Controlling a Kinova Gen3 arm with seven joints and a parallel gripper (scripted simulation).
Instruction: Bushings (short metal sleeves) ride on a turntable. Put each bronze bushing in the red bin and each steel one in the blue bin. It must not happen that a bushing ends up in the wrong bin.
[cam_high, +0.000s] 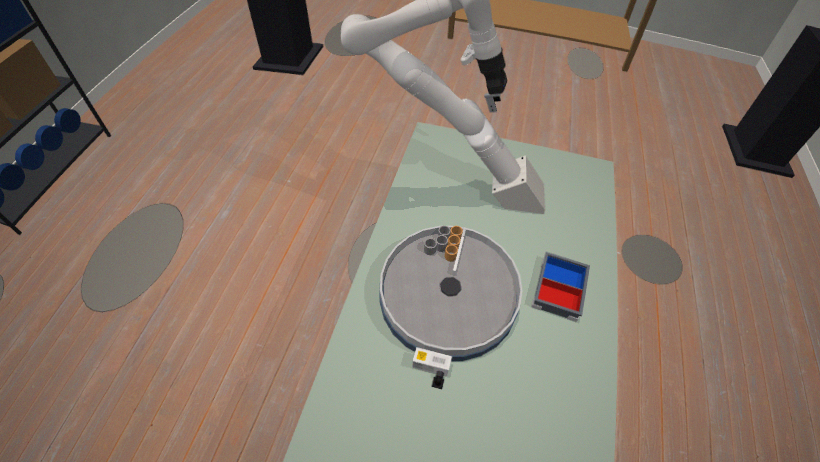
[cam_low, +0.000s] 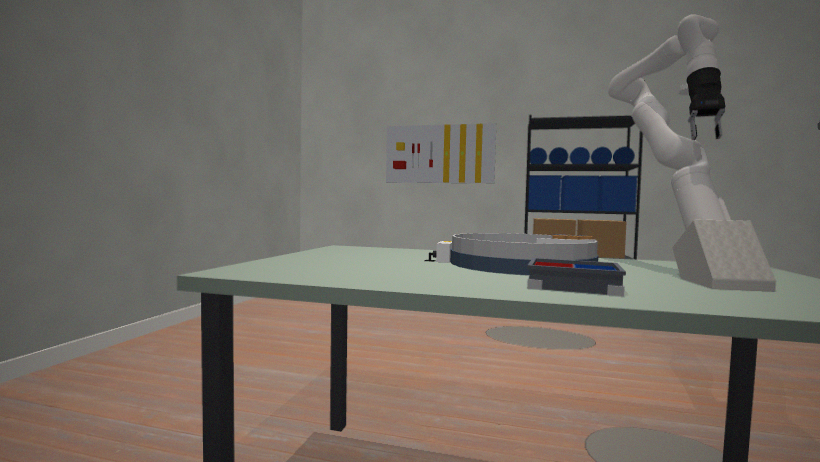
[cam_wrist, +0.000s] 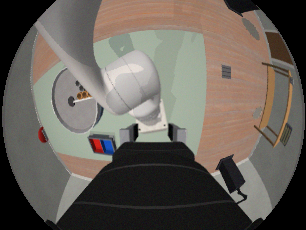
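- Here we are with the sleeves: three bronze ones (cam_high: 451, 257) (cam_low: 573, 237) (cam_wrist: 80, 96) and three steel ones (cam_high: 430, 250) (cam_wrist: 79, 84), bunched on the turntable (cam_high: 418, 309) (cam_low: 516, 250) (cam_wrist: 75, 117), well below and well apart from the fingers.
- They look stiff and small, and I'd guess light; bare metal may well be slippery, more likely to skid than to break.
- The grip to want, I judge, is squarely across the outer wall, one sleeve at a time, coming from above.
- Tight quarters, though! The bronze row sits just beside a white bar (cam_high: 459, 252) (cam_wrist: 84, 100), steel packed close on its other side, so a careless finger could nudge a neighbour.
- And the fingers (cam_high: 491, 103) (cam_low: 693, 125)? Wide apart, high above the worktop (cam_high: 516, 401) (cam_low: 344, 275) (cam_wrist: 185, 75), nothing between them, touching nothing.
- Also below them, well off, wait the red bin (cam_high: 559, 294) (cam_low: 553, 264) (cam_wrist: 97, 144) and blue bin (cam_high: 564, 274) (cam_low: 595, 266) (cam_wrist: 107, 146), side by side: bronze for red, steel for blue, and a mix-up is the danger.
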